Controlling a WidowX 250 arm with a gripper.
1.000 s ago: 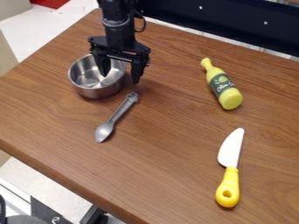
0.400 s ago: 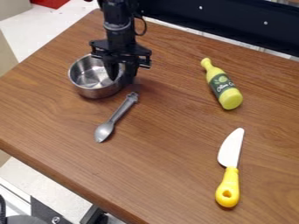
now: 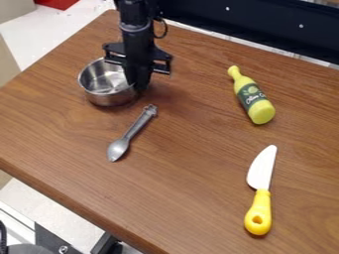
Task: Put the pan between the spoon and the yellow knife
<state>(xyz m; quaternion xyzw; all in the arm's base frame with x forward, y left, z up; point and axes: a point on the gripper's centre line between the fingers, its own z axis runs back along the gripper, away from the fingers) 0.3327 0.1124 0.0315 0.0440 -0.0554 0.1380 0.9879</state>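
Hand [image 3: 138, 87] tight on the pan [image 3: 106, 99] (silvery); at its right-hand rim

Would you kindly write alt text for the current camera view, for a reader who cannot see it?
A black robot gripper grips the right-hand rim of a small metal pan on a wooden table. A gray spoon lies nearer the camera, with a yellow-handled knife at lower right and a yellow-green bottle above it.
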